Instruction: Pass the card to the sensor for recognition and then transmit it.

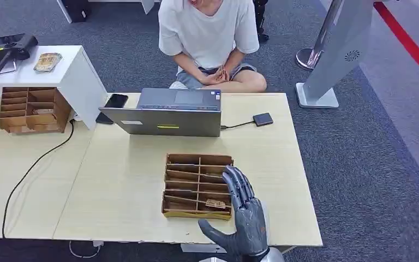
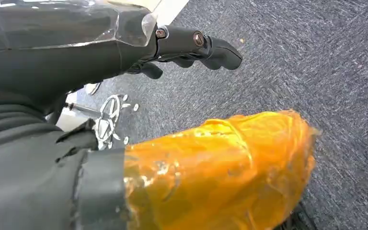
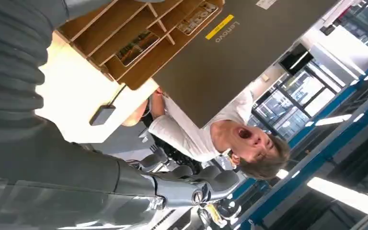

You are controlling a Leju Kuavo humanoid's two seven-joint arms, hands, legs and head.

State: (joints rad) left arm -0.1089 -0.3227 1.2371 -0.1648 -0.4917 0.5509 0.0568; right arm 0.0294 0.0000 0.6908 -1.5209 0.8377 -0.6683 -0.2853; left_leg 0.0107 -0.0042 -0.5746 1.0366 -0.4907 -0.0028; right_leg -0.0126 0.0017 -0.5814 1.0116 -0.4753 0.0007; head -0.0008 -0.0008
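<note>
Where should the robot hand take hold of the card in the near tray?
The card stands tilted in a front-row slot of the wooden tray. Come from above, the slot's open side, and pinch its exposed edge; the dividers likely block sideways approaches. The right robot hand hovers there, open.

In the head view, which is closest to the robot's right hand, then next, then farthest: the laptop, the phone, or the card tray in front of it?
From the right hand:
1. Card tray, right under its fingers, at the table's near edge.
2. Laptop, farther back, mid-table.
3. Phone, beyond the laptop's left corner.
</note>
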